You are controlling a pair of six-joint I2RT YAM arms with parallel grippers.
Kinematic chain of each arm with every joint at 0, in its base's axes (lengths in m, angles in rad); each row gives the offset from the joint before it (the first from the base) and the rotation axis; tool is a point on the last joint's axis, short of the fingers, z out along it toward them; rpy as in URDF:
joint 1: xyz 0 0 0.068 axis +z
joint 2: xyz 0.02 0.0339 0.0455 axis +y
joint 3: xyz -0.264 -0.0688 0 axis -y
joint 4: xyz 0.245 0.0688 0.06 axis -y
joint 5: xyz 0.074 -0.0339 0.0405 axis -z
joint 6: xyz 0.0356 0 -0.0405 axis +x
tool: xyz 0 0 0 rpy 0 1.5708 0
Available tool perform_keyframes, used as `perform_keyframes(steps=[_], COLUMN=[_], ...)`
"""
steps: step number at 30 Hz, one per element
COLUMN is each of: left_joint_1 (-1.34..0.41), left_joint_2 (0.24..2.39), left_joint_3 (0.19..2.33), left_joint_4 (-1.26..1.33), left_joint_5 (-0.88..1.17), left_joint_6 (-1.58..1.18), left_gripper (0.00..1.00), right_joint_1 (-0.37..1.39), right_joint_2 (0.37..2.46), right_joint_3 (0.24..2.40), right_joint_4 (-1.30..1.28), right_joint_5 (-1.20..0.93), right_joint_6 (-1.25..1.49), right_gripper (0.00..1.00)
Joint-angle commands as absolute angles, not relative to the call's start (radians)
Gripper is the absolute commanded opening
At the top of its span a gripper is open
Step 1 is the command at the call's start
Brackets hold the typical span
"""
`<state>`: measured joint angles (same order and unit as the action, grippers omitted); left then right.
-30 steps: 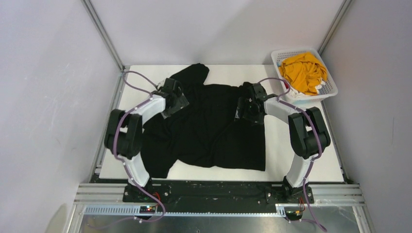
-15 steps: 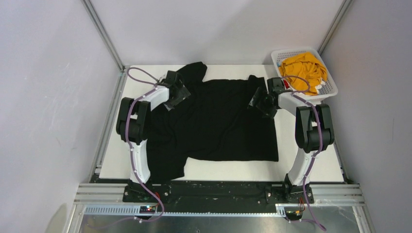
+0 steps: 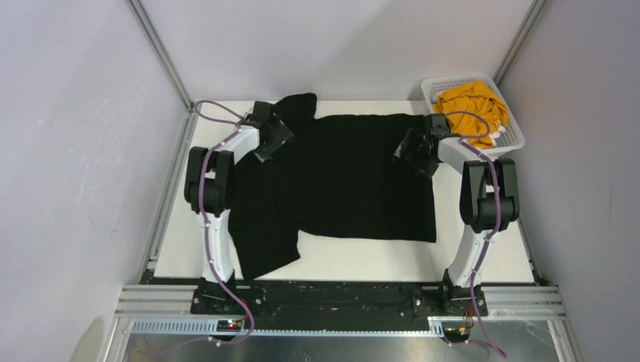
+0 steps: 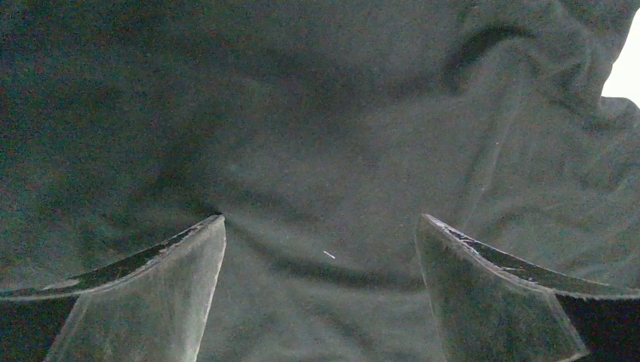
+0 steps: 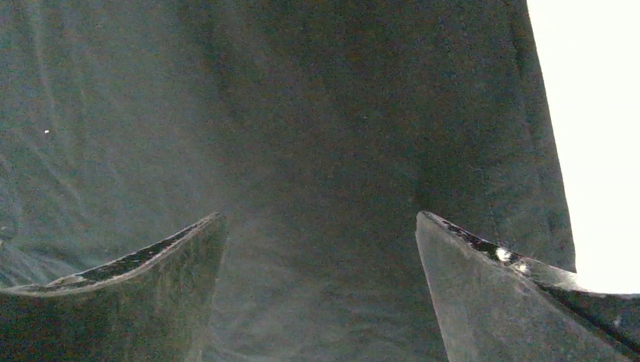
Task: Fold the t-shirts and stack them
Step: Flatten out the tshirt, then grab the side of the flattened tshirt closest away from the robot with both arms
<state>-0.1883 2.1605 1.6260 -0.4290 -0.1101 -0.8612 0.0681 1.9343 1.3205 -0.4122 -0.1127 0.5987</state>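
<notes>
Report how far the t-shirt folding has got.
Done: the black t-shirt lies spread nearly flat on the table, its near-left part uneven. In hand: the left pincer and right pincer sit over its far corners, both open, gripping nothing. Left: every fold, then the yellow t-shirt heaped in the basket; no stack exists yet.

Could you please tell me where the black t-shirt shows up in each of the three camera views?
Top external: the black t-shirt lies spread across the middle of the table.
Left wrist: the shirt fills nearly the whole picture, wrinkled at the upper right.
Right wrist: the shirt fills the left and middle, its edge running down the right.
Shared landmark: the white table, bare beyond the shirt's edge in every view.
</notes>
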Motion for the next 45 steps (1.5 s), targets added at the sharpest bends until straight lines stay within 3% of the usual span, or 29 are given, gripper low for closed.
perform_keyframes(steps=[1,5,12,19,23,29,36,45], left_joint_1=[-0.180,-0.234,-0.424,-0.617,-0.705,-0.835,-0.889,-0.892], left_joint_2=[2.070,1.853,1.246,0.815,0.741,0.828,0.871,0.913], left_joint_3=[1.690,1.605,1.014,0.609,0.536,0.489,0.473,0.423], left_joint_4=[-0.439,-0.454,-0.603,-0.887,-1.003,-1.092,-1.078,-0.993], left_joint_5=[-0.068,-0.145,-0.473,-0.451,-0.390,-0.353,-0.347,-0.387], left_joint_6=[-0.779,-0.708,-0.871,-1.138,-1.255,-1.360,-1.428,-1.458], left_gripper=[1.00,1.00,1.00,1.00,1.00,0.99,0.83,0.71], right_joint_1=[0.081,0.158,0.220,0.222,0.222,0.223,0.221,0.220], right_joint_2=[1.806,1.671,1.331,1.026,0.963,0.966,0.985,0.998], right_joint_3=[1.366,1.370,1.047,0.736,0.690,0.666,0.655,0.655], right_joint_4=[-0.432,-0.504,-0.471,-0.420,-0.428,-0.446,-0.425,-0.427], right_joint_5=[-0.092,-0.018,0.000,-0.026,0.014,0.037,0.025,0.028], right_joint_6=[0.542,0.484,0.541,0.655,0.664,0.650,0.644,0.641], right_gripper=[0.99,0.99,0.99,0.99,0.99,0.99,0.99,0.99])
